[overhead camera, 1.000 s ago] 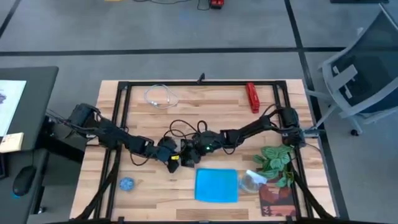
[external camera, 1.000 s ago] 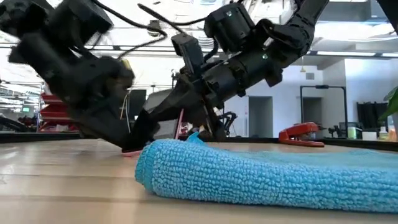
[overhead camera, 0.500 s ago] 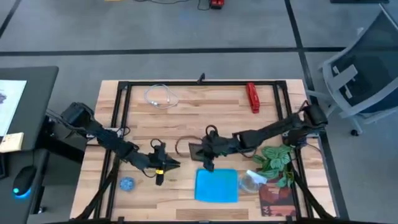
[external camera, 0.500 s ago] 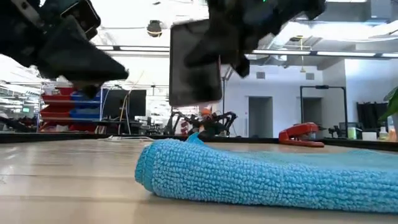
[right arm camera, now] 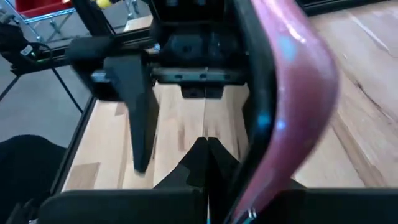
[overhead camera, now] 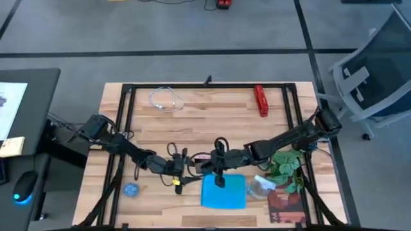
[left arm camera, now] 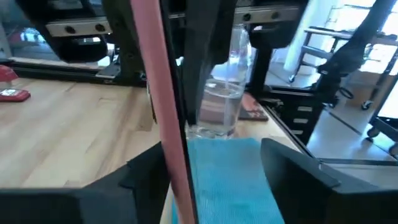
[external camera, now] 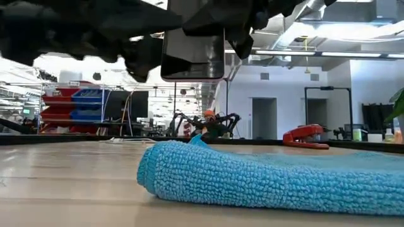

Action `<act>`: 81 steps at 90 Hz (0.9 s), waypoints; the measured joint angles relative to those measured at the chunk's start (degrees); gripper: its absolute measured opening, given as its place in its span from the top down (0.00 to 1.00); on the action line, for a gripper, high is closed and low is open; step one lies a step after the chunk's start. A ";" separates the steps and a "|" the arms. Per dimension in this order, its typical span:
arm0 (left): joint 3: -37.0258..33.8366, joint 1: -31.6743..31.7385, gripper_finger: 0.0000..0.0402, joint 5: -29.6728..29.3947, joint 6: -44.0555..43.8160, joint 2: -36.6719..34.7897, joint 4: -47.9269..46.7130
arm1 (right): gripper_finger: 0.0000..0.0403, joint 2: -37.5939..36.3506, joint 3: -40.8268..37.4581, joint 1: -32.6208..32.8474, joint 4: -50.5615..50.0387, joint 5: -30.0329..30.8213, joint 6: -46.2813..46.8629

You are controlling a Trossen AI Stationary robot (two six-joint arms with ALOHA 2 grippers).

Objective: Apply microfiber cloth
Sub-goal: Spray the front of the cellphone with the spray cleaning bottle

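The sky-blue microfiber cloth (overhead camera: 223,191) lies flat on the table near its front edge; in the low view it (external camera: 271,173) fills the foreground. A black smartphone in a pink case (external camera: 192,53) hangs upright above the cloth's far left part, and my right gripper (overhead camera: 209,165) is shut on it. My left gripper (overhead camera: 187,169) reaches in from the left, open. Its two fingers (left arm camera: 143,180) stand on either side of the phone's pink edge (left arm camera: 163,112). My right gripper holds the smartphone by its pink-cased edge (right arm camera: 273,124), coming level from the table's right side. The gripper's own body hides how the fingers meet it. The phone hangs upright, with its lower edge (external camera: 192,75) clear of the cloth. My left gripper: whether its open fingers touch the phone, I cannot tell.
A clear glass (overhead camera: 260,186) stands right of the cloth, beside a green plant (overhead camera: 286,163). A small blue disc (overhead camera: 131,189) lies at the near left. A white cable (overhead camera: 166,99) and a red stapler (overhead camera: 260,101) lie at the far side. A black frame (overhead camera: 125,128) edges the table.
My right gripper has lifted the smartphone off the table and carried it toward the near edge, over the cloth. My left gripper has opened and let go of the phone. It backed off to the left, then came back toward the phone.
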 joint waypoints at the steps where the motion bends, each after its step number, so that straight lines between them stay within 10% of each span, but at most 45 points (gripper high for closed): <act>1: 0.31 0.07 0.43 -0.03 -0.09 -0.04 -0.76 | 0.97 0.00 0.00 0.09 -0.15 0.03 0.00; 21: 6.43 0.42 0.56 -0.19 -2.96 -0.23 -13.73 | 0.97 -0.02 0.04 1.04 -1.11 3.03 0.20; 44: 10.67 0.48 0.95 -2.14 -5.90 -0.24 -23.43 | 0.86 -0.02 0.09 1.10 -1.87 3.34 1.74; 81: 8.90 1.26 0.99 -2.93 -9.88 -0.26 -22.93 | 0.84 -8.18 0.13 0.53 -13.43 5.25 0.00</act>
